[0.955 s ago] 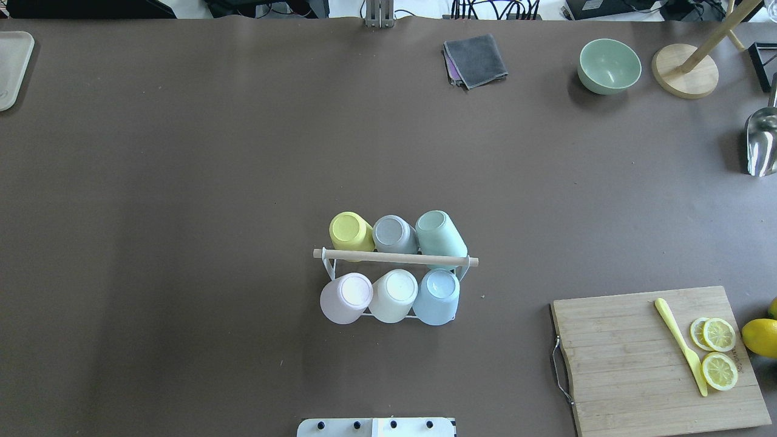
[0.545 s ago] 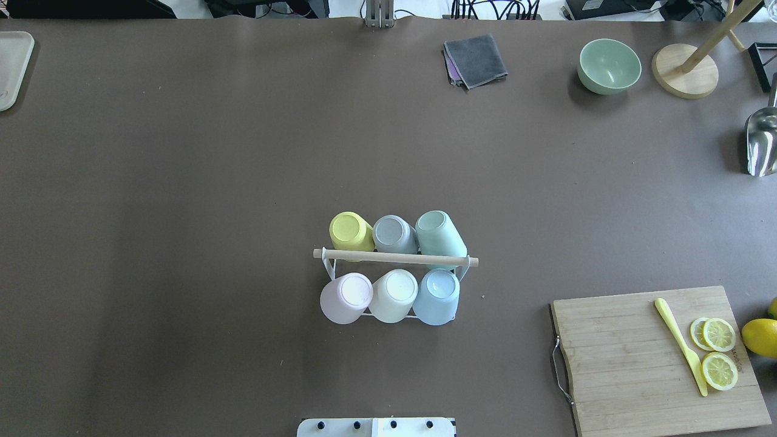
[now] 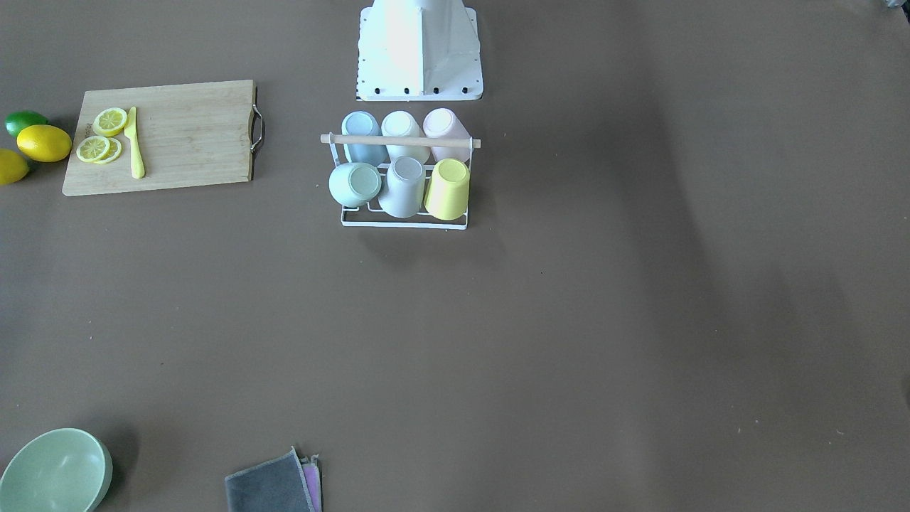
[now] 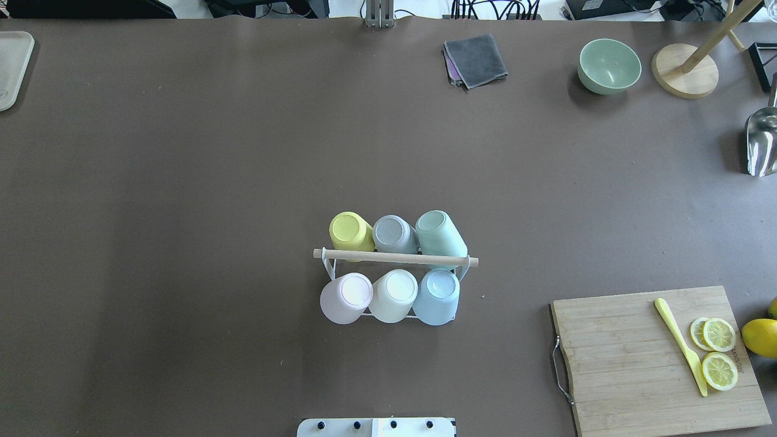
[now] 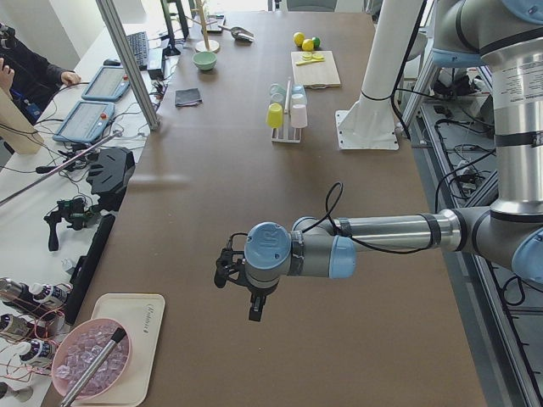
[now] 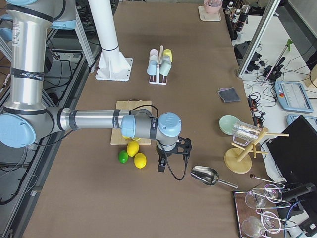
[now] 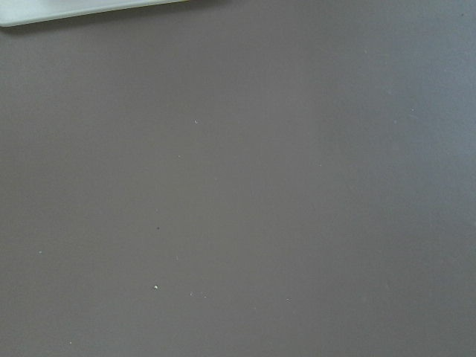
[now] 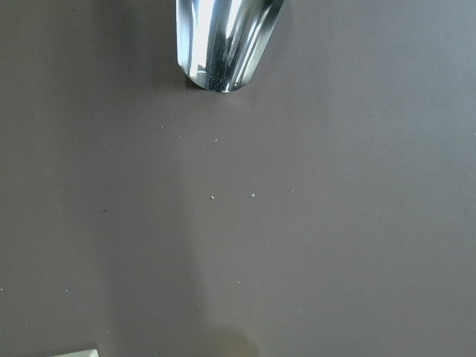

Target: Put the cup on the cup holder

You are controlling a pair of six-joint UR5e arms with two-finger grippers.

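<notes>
Cups (image 4: 350,231) upturned on cup holder (image 4: 394,257), mid desk (image 4: 182,152); left jaws, right jaws well apart from it, opening impossible to tell.

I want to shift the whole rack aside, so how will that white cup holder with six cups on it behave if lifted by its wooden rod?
The cup holder is thin wire, so probably light and stiff. Its six cups sit upside down and lean outward, so a tilt might shed them. Held by the single top rod, the load could swing.

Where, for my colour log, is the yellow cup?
Overhead view: the yellow cup sits on the cup holder, far row's left end, beside the grey cup.
</notes>
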